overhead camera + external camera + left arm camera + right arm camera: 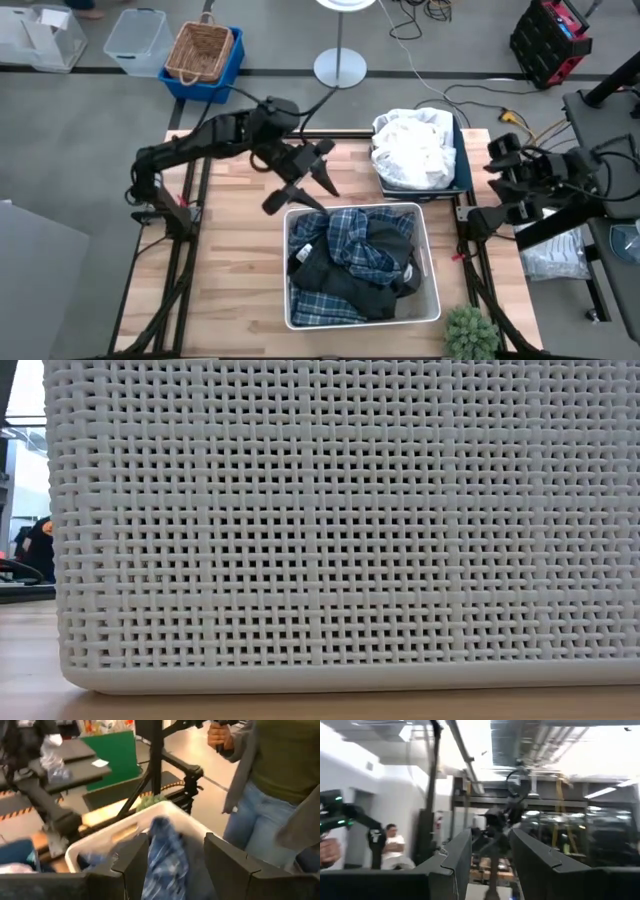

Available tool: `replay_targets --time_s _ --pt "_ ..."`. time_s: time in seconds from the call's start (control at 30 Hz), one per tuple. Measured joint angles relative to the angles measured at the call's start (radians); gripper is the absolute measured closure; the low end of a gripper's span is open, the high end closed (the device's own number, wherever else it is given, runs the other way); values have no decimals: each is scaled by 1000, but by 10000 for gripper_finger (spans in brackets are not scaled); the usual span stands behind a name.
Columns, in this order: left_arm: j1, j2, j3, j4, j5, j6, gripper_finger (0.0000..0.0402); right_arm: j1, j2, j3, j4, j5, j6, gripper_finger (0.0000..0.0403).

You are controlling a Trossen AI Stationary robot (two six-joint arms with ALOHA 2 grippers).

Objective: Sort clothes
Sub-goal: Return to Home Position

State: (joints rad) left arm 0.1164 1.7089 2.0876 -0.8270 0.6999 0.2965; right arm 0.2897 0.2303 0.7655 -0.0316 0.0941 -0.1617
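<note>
A white woven plastic bin stands at the table's near middle and holds blue-and-white plaid clothes and dark grey clothes. Its wall fills the low view. White clothes lie piled in the navy blue bin at the far right. My left gripper is open above the table, just beyond the white bin's far left corner. In the left wrist view the plaid cloth shows between its fingers, farther off in the bin. My right gripper is partly shut and empty off the table's right edge.
A wicker basket in a blue crate, a clear plastic bin and a lamp base stand on the floor beyond the table. A small green plant is at the near right corner. A person stands past the table.
</note>
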Motion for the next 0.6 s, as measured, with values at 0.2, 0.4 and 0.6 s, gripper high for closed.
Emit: replay_targets --time_s 0.2,0.4,0.6 --pt "-13 -267 -421 219 -46 -59 229 0 -156 -20 -162 127 72 270" --pt "-50 -690 -1001 729 -276 -227 229 -2 -218 -38 -323 314 200 260" --pt "-64 -983 -1394 1106 -494 -496 229 0 -159 -60 -321 234 232 252"
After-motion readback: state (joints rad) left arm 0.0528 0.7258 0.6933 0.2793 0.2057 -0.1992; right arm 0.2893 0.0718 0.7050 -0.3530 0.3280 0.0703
